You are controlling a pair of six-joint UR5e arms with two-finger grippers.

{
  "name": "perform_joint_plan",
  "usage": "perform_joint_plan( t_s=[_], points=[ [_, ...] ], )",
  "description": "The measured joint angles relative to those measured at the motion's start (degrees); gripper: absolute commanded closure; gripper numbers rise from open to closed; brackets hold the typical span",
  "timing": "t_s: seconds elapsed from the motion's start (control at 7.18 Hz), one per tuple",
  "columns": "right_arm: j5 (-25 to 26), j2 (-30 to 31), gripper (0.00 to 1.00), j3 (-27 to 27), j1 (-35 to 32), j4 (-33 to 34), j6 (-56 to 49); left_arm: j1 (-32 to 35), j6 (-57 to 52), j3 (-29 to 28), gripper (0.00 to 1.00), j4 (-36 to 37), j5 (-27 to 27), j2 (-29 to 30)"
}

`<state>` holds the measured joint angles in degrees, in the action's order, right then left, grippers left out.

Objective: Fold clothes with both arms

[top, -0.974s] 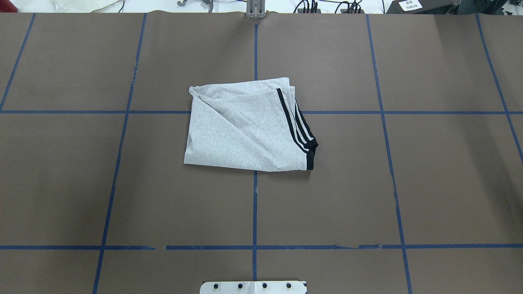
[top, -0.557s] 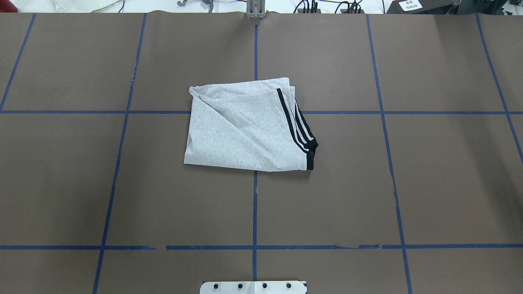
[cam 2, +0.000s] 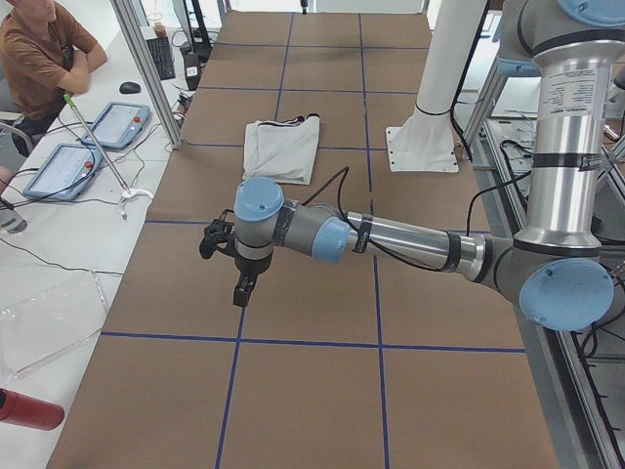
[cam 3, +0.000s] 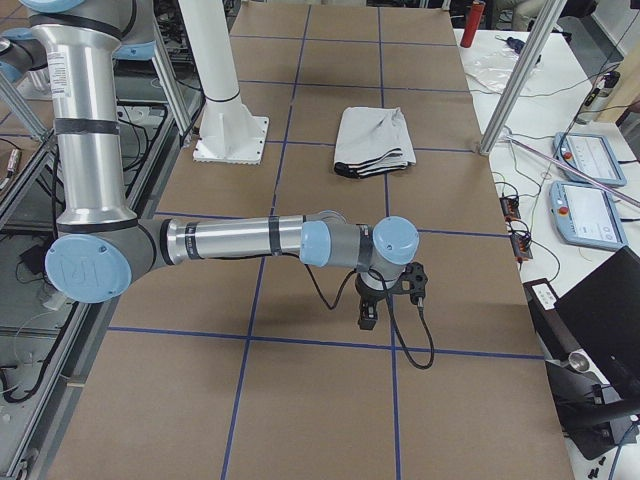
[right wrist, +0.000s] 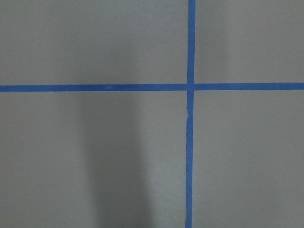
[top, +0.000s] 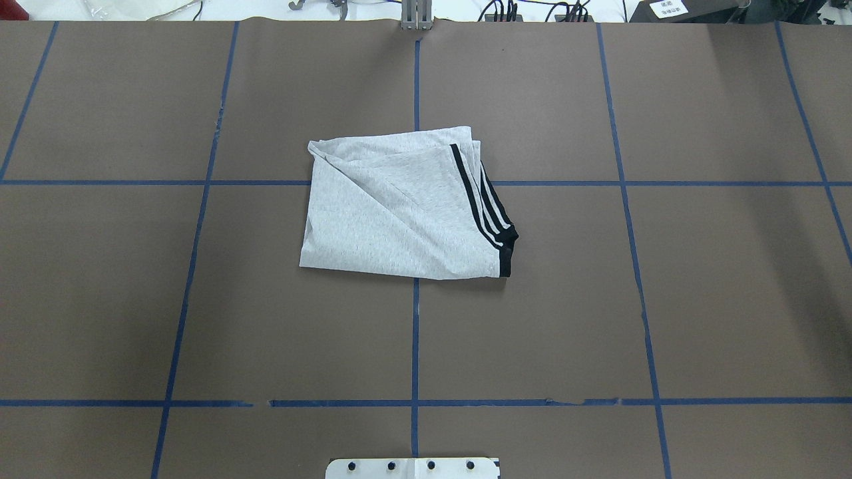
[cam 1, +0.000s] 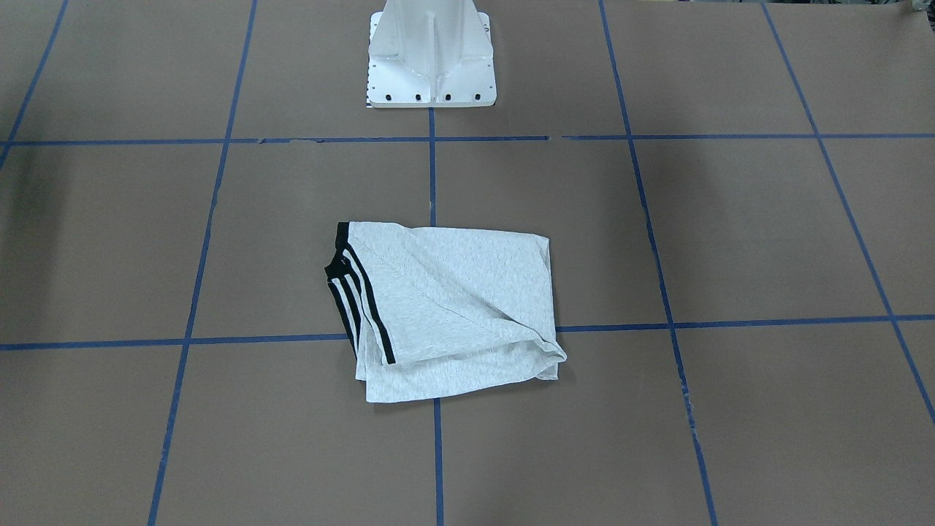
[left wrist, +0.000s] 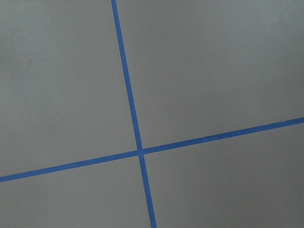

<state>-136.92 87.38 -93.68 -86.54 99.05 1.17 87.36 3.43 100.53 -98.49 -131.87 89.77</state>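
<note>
Overhead exterior showed the shirt [top: 393, 213] folded, probably finished. The left gripper [cam 2: 241, 291] and right gripper [cam 3: 367, 320] hung far off, and I could not tell their opening. Any further fold needs both to reach in.

Open table [top: 200, 299] lies all round the T-shirt [top: 393, 213]; the white pedestal [cam 1: 431, 58] apparently stands well apart.

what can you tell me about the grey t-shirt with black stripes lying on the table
The light heather-grey T-shirt lies folded into a rough, layered rectangle near the middle of the brown-covered table, over a crossing of blue tape lines. It looks like soft knit cloth, with a diagonal crease across the top layer. Three black stripes run along its edge on the robot's right, ending at a black band. No print shows. Only the table touches it.
</note>
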Motion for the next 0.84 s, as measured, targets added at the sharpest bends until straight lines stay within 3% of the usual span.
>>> perform_joint_plan(
  t_s=[0.84],
  points=[
    [2.0, 0.0, 0.00, -0.4, -1.3, 0.0, 0.0, 0.0, 0.2, 0.3, 0.00, 0.0, 0.2, 0.1]
  ],
)
